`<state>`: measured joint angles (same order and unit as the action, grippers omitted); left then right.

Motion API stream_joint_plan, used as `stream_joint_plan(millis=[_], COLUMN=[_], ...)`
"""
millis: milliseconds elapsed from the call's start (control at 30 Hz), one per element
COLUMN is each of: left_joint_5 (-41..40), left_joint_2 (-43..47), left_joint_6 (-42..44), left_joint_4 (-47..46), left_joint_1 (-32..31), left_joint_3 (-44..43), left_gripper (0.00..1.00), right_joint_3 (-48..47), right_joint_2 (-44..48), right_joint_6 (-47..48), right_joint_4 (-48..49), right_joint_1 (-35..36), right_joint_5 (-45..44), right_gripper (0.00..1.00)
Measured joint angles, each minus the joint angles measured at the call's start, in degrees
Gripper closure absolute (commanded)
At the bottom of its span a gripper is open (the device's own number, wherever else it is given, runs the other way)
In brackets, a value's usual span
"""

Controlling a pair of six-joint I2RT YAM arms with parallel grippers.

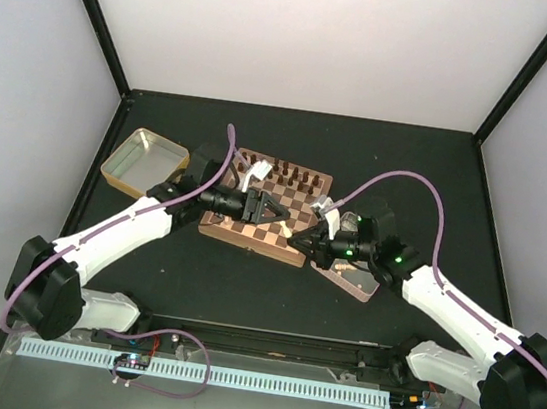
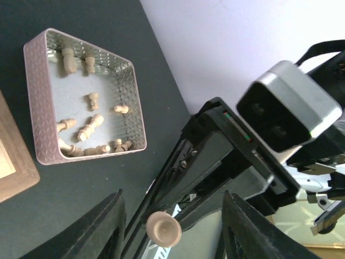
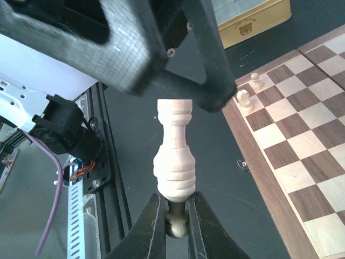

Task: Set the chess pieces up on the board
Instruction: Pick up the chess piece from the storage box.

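My right gripper point(image 3: 176, 216) is shut on the knob end of a light tan chess piece point(image 3: 173, 151) and holds it in the air off the near edge of the board point(image 1: 249, 234). The piece's round base point(image 2: 163, 229) points at my left gripper point(image 2: 172, 216). That gripper is open, and the base lies between its fingers point(image 2: 105, 226), nearer the left one. In the top view the two grippers, left point(image 1: 275, 211) and right point(image 1: 297, 240), meet over the board's near right part. Two light pieces point(image 3: 244, 101) stand on the board's edge row point(image 3: 302, 140).
A pinkish metal tin point(image 2: 32, 97) holds several light pieces point(image 2: 89, 127); it lies right of the board point(image 1: 350, 275). A gold tin point(image 1: 145, 162) lies left of the board. Dark chessmen point(image 1: 297, 177) stand along the board's far rows. The right arm's camera point(image 2: 288, 113) is close to my left gripper.
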<state>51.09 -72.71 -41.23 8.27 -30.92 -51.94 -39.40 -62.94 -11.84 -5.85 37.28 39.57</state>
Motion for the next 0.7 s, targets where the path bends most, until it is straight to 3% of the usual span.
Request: stream_joint_plan(millis=[233,500,700], left_joint_5=[0.37,1.73,0.31], left_joint_2=[-2.8,-2.95,-2.38], left_joint_6=[2.54,3.82,4.46], left_joint_4=[3.5,4.39,4.9], left_joint_1=[-0.68,-1.09,-1.09], left_joint_3=[-0.44,-0.59,-0.66], left_gripper=[0.63,0.9,0.94], right_joint_3=[-0.13,-0.42,-0.42], right_joint_2=[-0.13,-0.83,-0.87], right_joint_6=[0.66,0.63,0.35], right_joint_4=[-0.39,-0.59,-0.61], right_joint_1=[0.11,0.26,0.26], right_joint_5=[0.9,0.92,-0.83], right_gripper=[0.99,0.99,0.99])
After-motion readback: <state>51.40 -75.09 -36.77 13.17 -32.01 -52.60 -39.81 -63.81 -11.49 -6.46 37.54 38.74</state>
